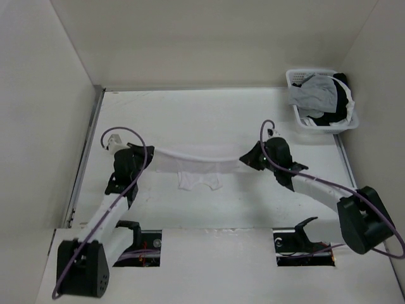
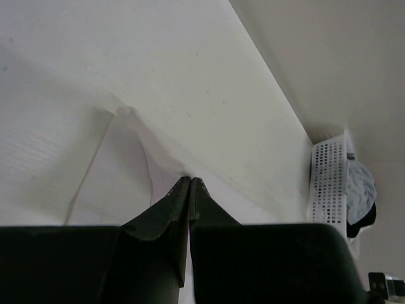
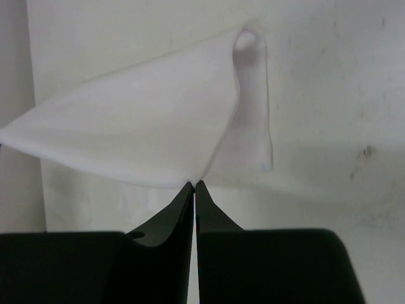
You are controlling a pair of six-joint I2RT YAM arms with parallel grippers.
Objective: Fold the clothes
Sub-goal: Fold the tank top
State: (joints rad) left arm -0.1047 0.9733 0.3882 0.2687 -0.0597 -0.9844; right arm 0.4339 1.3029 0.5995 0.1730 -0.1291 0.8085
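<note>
my left fingers [image 1: 149,152] are pressed tight together on one end of the white garment [image 1: 199,166]. in the left wrist view their tips [image 2: 190,183] meet with the thin cloth [image 2: 126,164] coming out from between them. my right fingers [image 1: 244,158] pinch the other end the same way, and the right wrist view shows the tips [image 3: 195,187] closed on a fold of the fabric [image 3: 145,133]. the garment is stretched as a band between my two arms above the middle of the desk [image 1: 209,117], with a loose part hanging down from its centre. whether that part touches the desk i cannot tell. at the far right corner stands a white basket [image 1: 291,79] holding a grey garment [image 1: 313,95] and a black garment [image 1: 342,101].
</note>
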